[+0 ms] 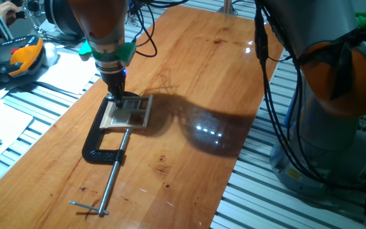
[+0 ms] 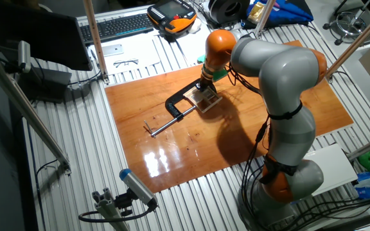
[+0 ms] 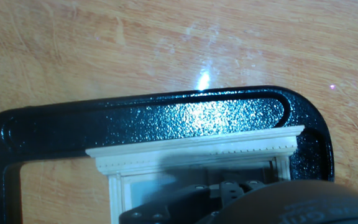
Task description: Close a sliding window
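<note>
One sliding window [image 1: 128, 112] lies flat inside one black C-clamp [image 1: 101, 145] on one wooden table [image 1: 189, 83]; the single gripper [image 1: 115, 97] touches it, jaws shut on nothing.

Under my gripper [image 1: 115, 97] the surface [image 1: 189, 76] looks like varnished wood, reddish-brown with visible grain, glossy enough to throw back bright spots of the lamps. The sliding window [image 1: 128, 112] just below the gripper reads as pale, unvarnished wood, matt, with fine notched trim along its top rail [image 3: 197, 150] in the hand view. Around it, the C-clamp [image 1: 99, 141] has a black painted metal body with a pebbled, shiny coat, and its long screw [image 1: 115, 170], running away from the gripper, looks like bare, smooth steel. Beside the surface I see ribbed aluminium decking [image 1: 284, 203], dull silver.
</note>
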Controlling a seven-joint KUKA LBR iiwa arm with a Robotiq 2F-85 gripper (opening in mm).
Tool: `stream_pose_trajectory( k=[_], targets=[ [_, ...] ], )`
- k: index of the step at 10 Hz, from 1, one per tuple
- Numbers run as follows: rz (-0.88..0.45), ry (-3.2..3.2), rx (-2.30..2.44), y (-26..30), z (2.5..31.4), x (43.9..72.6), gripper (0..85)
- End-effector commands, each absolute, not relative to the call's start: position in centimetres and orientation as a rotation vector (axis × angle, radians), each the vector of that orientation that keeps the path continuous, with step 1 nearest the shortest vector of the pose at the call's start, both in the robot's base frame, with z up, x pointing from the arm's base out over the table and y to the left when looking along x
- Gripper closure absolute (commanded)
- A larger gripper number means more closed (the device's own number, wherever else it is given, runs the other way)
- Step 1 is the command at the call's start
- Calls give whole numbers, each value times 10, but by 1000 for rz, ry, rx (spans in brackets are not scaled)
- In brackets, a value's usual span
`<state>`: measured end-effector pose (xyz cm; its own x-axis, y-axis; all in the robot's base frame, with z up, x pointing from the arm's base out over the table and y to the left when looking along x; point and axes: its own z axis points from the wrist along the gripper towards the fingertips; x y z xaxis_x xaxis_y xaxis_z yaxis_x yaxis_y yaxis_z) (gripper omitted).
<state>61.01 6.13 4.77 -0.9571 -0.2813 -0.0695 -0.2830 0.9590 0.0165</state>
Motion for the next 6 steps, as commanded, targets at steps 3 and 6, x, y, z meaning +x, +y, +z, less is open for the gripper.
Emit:
stream_pose_trajectory(
  k=[3, 6],
  targets=[
    [53, 3026, -431, 62, 48, 611, 850],
    [60, 3018, -429, 63, 46, 611, 850]
  ],
)
